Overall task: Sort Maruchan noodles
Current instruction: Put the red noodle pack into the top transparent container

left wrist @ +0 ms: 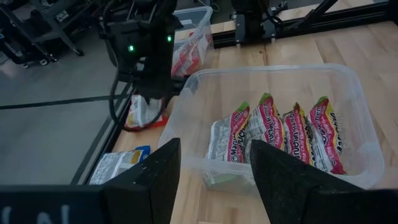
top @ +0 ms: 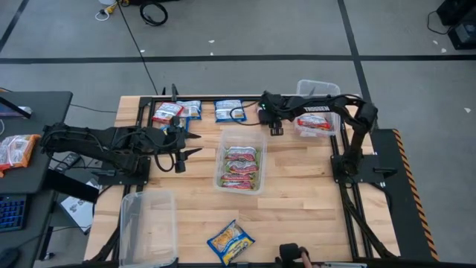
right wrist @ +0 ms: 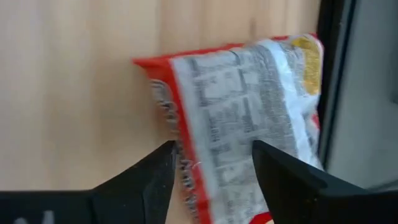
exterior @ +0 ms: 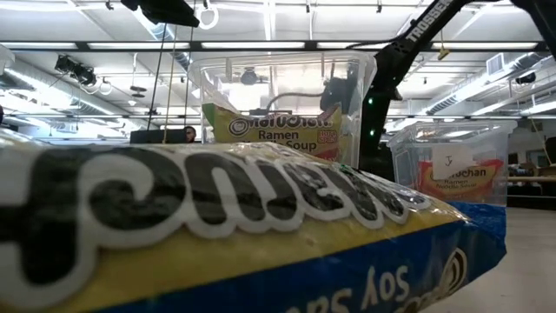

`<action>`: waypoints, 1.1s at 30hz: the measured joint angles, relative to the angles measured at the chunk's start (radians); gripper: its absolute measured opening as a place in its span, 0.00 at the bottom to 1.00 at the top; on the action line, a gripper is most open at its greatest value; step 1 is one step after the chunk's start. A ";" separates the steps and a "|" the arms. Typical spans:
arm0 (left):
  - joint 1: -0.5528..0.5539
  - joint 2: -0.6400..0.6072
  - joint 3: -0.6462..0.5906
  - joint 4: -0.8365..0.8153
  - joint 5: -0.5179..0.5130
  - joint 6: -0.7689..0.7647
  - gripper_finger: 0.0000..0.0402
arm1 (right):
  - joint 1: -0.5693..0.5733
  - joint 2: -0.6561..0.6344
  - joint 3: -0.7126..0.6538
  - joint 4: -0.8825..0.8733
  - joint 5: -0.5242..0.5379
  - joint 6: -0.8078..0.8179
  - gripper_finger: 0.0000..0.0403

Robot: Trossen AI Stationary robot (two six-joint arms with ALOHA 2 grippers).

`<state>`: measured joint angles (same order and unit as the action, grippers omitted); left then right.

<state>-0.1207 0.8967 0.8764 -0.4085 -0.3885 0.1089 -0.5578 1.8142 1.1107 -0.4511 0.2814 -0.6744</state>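
The right hand [right wrist: 211, 165] is at the far edge of the wooden tabletop [top: 297, 193], its fingers spread to either side of a red-and-white crinkly plastic noodle packet [right wrist: 242, 118] that lies on the wood; whether they touch it cannot be told. The left hand [top: 195, 144] hovers spread and empty just left of the clear rectangular plastic tub [top: 240, 135] at mid-tabletop, which holds four silvery green-pink noodle packets [left wrist: 273, 134]. A blue-and-yellow noodle packet [top: 230, 242] lies near the front edge.
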 joint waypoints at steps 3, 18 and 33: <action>0.000 0.000 0.000 0.000 0.000 0.000 0.49 | -0.007 0.043 0.000 0.022 0.046 -0.039 0.55; 0.000 0.000 0.000 -0.007 0.000 0.008 0.49 | -0.004 -0.017 -0.004 0.044 0.029 0.025 0.03; 0.057 0.000 0.000 -0.180 0.000 -0.113 0.49 | 0.011 -0.438 0.249 -0.504 -0.200 0.182 0.02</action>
<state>-0.0638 0.8963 0.8761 -0.5885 -0.3884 -0.0040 -0.5473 1.3767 1.3599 -0.9547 0.0818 -0.4920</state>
